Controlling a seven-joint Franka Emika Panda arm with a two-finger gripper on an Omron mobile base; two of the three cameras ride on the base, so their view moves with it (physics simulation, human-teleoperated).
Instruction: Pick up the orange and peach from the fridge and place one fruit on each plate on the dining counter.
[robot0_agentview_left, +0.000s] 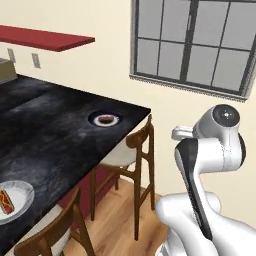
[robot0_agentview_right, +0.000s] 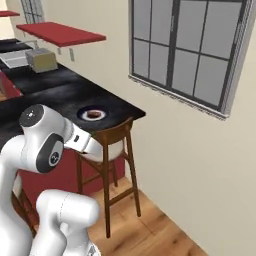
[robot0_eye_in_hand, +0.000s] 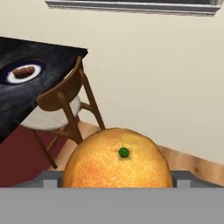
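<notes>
A cream wall with a dark-framed window (robot0_agentview_left: 192, 42) ran behind the counter (robot0_agentview_left: 45, 135), whose glossy black marbled top ended in a corner near the wall. A red shelf (robot0_agentview_left: 45, 38) hung on the wall above the counter's far end, and in the right base view a small boxy appliance (robot0_agentview_right: 41, 60) sat under it. The floor (robot0_agentview_right: 145, 230) was light wood planks.

A small plate (robot0_agentview_left: 105, 119) with a dark rim lay near the counter's corner, something brown on it. A second, paler plate (robot0_agentview_left: 17, 199) sat at the near edge in the left base view, carrying a red-and-yellow item. Two wooden stools stood along the counter: one (robot0_agentview_left: 132, 150) under the corner, another (robot0_agentview_left: 50, 235) nearer the camera.

The arm (robot0_agentview_left: 210, 160) stood folded beside the counter, off its edge. In the hand view the orange (robot0_eye_in_hand: 119, 159) sat right against the camera, green stem spot facing up, above the floor and apart from the counter. The hand seemed closed on the orange, its fingers visible on either side of the fruit.
</notes>
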